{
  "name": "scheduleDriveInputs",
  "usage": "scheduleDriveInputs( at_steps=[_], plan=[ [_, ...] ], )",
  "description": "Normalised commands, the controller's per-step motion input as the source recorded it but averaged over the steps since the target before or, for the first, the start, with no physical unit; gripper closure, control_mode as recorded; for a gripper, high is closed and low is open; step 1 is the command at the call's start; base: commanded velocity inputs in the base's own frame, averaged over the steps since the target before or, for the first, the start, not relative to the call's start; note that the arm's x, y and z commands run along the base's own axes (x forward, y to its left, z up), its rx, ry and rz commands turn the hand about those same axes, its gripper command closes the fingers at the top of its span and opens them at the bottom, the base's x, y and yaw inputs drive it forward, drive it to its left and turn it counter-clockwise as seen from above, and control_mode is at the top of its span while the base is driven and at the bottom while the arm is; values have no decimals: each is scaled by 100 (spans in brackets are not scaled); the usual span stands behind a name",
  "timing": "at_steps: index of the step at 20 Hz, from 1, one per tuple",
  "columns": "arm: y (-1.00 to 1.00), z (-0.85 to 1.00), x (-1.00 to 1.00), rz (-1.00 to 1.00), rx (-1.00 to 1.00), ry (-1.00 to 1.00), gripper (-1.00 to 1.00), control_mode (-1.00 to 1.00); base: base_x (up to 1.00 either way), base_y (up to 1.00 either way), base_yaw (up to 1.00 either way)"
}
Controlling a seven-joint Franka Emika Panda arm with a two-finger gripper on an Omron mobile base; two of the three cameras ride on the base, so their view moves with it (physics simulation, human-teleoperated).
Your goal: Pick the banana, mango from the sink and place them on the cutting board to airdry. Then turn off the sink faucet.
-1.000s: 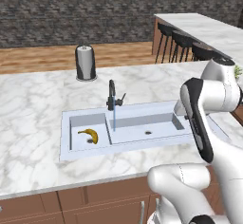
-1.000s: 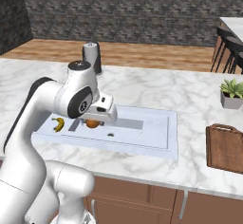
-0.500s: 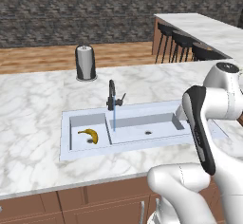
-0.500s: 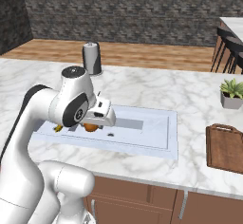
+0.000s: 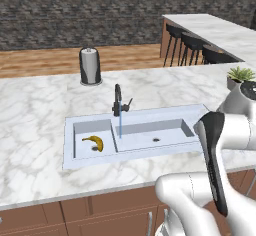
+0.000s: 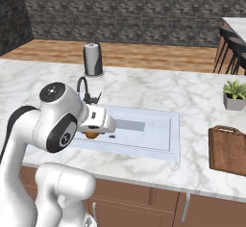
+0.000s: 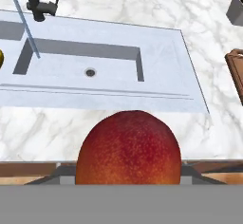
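Carrying the mango (image 7: 128,147) clear of the sink (image 6: 158,139), the gripper (image 6: 92,133) has drawn back a little toward the robot vs. a sec ago. In the right base view the fruit shows as a small orange patch under the hand, left of centre. In the hand view it takes up the bottom centre, w/ the marble counter (image 7: 142,0) and sink beyond. The fingers show on both sides of the fruit, about as wide apart as the mango; since the mango hangs mid-air w/ the hand, the judgement is that it's clamped on it.

Banana (image 5: 94,142) lies in the smaller compartment, left of centre in the left base view, near its drain. Faucet (image 5: 118,100) runs: thin blue stream falls into the larger compartment. Cutting board (image 6: 228,149) sits at the right edge of the right base view, just below the potted plant (image 6: 235,94), well apart from the hand.

Meaning: mango pickup looks done, transport under way. Left to do: long swing right to the board, then banana, then the lever.
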Motion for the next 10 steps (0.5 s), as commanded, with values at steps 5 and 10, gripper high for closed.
scheduleDriveInputs(
  at_steps=[5,10],
  plan=[
    [-30,29,-59,-1,0,-13,100,-100,0,0,0],
    [-28,53,-47,-5,0,-4,100,-100,0,0,0]
  ],
)
